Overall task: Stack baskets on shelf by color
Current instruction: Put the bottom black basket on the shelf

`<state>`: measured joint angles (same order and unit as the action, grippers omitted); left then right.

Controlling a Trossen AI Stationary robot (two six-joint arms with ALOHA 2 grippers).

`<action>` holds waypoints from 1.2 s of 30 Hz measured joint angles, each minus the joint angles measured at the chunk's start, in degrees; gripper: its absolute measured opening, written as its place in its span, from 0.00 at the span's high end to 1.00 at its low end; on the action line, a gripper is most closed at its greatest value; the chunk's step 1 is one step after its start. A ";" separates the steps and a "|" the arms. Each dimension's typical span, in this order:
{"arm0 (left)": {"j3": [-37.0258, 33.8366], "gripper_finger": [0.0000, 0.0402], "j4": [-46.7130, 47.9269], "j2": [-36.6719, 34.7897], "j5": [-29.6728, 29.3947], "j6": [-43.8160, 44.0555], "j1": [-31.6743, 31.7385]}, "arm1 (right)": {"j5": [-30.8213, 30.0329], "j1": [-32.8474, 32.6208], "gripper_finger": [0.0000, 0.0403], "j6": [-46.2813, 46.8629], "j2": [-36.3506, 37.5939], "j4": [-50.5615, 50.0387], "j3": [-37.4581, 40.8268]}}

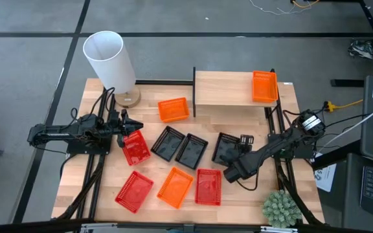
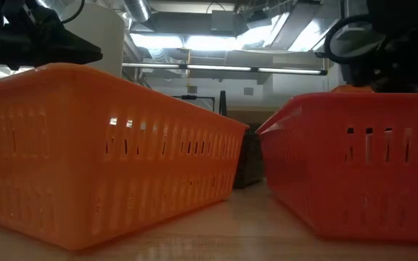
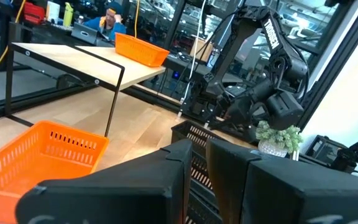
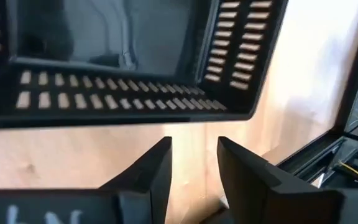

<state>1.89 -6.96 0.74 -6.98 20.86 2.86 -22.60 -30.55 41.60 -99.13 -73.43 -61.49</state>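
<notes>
The light-wood shelf point(image 1: 228, 89) stands at the table's far side, and one orange basket point(image 1: 264, 86) rests flat on its right end. On the table lie another orange basket point(image 1: 173, 110), three black baskets point(image 1: 191, 150), and red and orange baskets along the near edge point(image 1: 175, 186). My left gripper point(image 1: 125, 123) point(image 3: 199, 149) hovers at the far end of a red basket point(image 1: 135, 147), its fingers a narrow gap apart and holding nothing. My right gripper point(image 1: 243, 144) point(image 4: 194, 149) is open just short of the rightmost black basket's point(image 4: 123, 93) corner.
A white cylinder on a wooden base point(image 1: 112, 61) stands at the far left corner. A small green plant point(image 1: 280, 208) sits at the near right corner. In the low view an orange basket point(image 2: 85, 152) and a red basket point(image 2: 354, 167) fill the foreground.
</notes>
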 joint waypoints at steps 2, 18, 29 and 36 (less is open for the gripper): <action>0.00 0.90 0.01 -0.01 0.00 -0.02 -0.01 | 1.48 0.00 0.68 0.72 0.00 -1.26 -0.74; 0.00 0.90 0.00 0.00 0.00 -0.02 0.00 | 2.27 -7.28 0.68 -9.87 0.00 11.04 -11.08; 0.00 0.90 0.02 0.01 0.00 -0.04 0.01 | 2.18 -4.28 0.68 -10.16 0.00 16.48 -5.09; 0.00 0.90 0.02 0.01 0.00 -0.04 0.01 | 4.70 -2.11 0.68 -10.34 0.00 23.44 -0.34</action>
<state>1.89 -6.94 0.75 -6.98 20.82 2.87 -17.90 -32.65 31.27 -99.13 -49.99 -61.84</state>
